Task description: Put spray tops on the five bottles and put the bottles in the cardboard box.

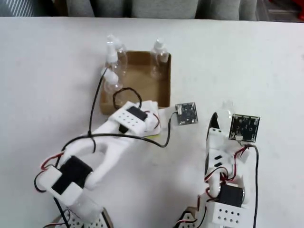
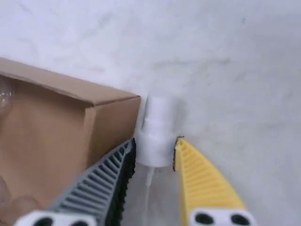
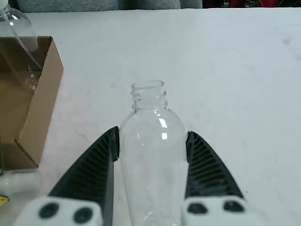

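L end effector [image 2: 154, 147] closed on spray top [image 2: 157, 127], prob. gripping it, just beside cardboard box [image 2: 110, 125] corner. R end effector [image 3: 152, 136] clamps open-necked bottle [image 3: 150, 165] btwn its fingers, over desk [image 3: 225, 70], near box

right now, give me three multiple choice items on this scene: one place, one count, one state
1. Where is the spray top in the left tool? A beside a corner of the cardboard box; B inside it; C under it.
2. How many bottles stand in the box? A one; B four; C five.
3. The neck of the bottle in the right tool is: A open; B capped; C broken.
A, it sits by the corner; B, four capped ones inside; A, bare threads show.
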